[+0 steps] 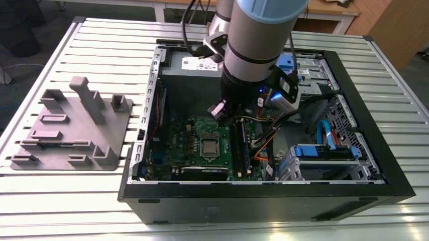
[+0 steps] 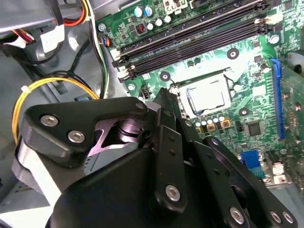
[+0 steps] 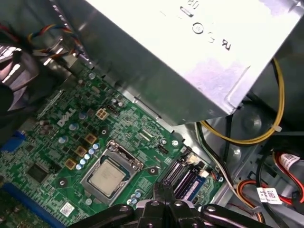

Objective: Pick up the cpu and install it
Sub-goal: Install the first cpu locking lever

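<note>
Silvery-grey, the cpu (image 1: 210, 146) already lies flat in its socket on the green motherboard (image 1: 178, 143) inside the open case (image 1: 268, 196). Your gripper (image 1: 221, 111) hangs just above the board, at about 1 o'clock from the chip in the exterior view, fingers (image 2: 167, 102) together and holding nothing.

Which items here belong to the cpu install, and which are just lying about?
Job:
cpu, sitting in the motherboard socket
green motherboard
hand, above the board

Lying about:
grey fixture tray
power supply box
yellow cable
</note>
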{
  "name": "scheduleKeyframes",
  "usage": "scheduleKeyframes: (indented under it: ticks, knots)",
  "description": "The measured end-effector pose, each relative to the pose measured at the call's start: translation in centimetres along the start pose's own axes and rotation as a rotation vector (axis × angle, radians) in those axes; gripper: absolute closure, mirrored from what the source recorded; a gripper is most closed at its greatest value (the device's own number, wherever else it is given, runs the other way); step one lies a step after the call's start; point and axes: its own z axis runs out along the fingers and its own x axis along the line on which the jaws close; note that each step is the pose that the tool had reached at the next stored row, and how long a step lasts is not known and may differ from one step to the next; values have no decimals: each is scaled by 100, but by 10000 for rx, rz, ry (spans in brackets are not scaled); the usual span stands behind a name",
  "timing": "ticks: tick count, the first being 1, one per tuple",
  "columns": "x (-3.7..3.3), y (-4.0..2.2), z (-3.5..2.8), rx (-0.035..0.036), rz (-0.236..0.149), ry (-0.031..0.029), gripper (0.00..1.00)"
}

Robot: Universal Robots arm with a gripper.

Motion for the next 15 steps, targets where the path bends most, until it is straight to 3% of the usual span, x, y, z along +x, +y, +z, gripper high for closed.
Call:
scheduleKeyframes:
  ticks: [9,15]
  knots:
    - [-85,116,28,21,231,-26,89]
    - [-103,167,58,27,292,-33,89]
